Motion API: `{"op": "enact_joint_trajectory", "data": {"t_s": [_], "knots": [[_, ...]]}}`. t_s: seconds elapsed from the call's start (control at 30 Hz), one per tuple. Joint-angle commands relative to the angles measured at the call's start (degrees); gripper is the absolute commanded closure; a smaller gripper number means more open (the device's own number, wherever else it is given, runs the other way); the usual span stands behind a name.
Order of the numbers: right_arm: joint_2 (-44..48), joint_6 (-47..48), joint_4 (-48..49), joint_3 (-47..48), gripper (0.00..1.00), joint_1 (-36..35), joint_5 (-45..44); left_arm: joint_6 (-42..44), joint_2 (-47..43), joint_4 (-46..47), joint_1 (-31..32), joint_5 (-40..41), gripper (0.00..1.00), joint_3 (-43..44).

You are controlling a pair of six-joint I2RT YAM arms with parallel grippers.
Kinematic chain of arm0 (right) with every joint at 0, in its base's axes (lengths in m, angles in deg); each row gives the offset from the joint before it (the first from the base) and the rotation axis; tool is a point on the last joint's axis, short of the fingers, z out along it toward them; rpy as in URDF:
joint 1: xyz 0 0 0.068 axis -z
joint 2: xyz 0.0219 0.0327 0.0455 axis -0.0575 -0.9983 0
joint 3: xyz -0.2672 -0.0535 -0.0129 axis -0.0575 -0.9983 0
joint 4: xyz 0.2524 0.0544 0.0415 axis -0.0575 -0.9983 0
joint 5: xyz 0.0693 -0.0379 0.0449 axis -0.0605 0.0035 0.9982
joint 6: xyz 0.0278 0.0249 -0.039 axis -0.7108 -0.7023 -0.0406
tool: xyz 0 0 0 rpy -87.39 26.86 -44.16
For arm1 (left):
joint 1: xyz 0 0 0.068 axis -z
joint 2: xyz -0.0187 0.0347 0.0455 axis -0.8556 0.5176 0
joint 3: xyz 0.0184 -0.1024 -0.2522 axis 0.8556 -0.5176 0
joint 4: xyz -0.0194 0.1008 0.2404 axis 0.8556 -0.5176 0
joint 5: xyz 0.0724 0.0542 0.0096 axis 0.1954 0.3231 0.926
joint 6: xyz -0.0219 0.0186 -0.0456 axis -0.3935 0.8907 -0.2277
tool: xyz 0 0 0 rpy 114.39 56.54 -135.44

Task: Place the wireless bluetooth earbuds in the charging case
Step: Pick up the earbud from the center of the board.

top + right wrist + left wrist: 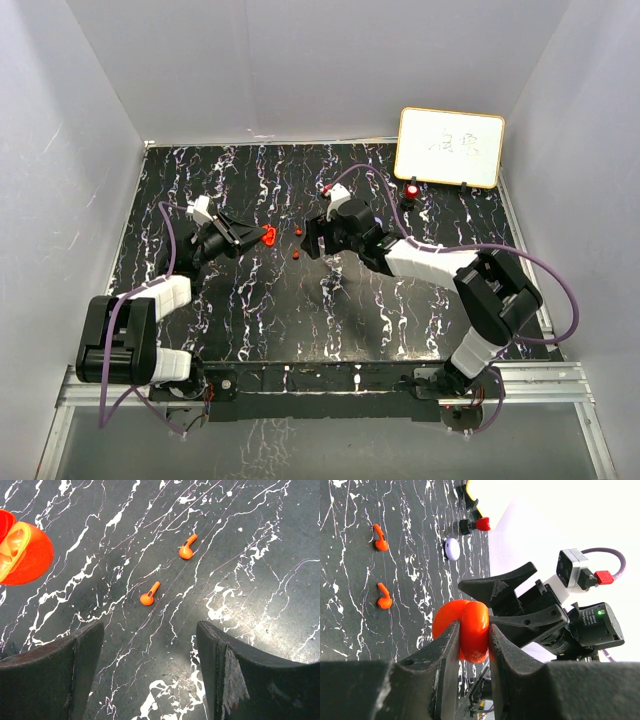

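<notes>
My left gripper (258, 236) is shut on an open red charging case (470, 630), gripping it by its sides well above the table. The case also shows at the left edge of the right wrist view (22, 555), lid up and pale inside. Two red earbuds lie on the table just right of it (298, 231) (298, 255); they also show in the right wrist view (187, 547) (149, 594) and in the left wrist view (380, 537) (384, 596). My right gripper (150, 670) is open and empty above the table, close to the nearer earbud. No pale purple earbuds show.
A pale purple round case (452, 548) lies further back on the black marbled table (260, 320). A small black and red object (411, 190) stands in front of a whiteboard (450, 147) at the back right. White walls enclose the table.
</notes>
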Motion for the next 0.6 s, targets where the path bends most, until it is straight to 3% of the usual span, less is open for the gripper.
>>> {"op": "enact_joint_trajectory", "data": {"t_s": [0.0,0.57], "knots": [[-1.0,0.9,-1.5,4.3,0.29,0.2,0.2,-1.4,0.1,3.5,-0.7,-3.0,1.0,1.2],[-7.0,1.2,-6.6,9.5,0.36,0.0,1.7,0.7,0.8,4.4,-0.9,-5.4,1.0,0.6]]}}
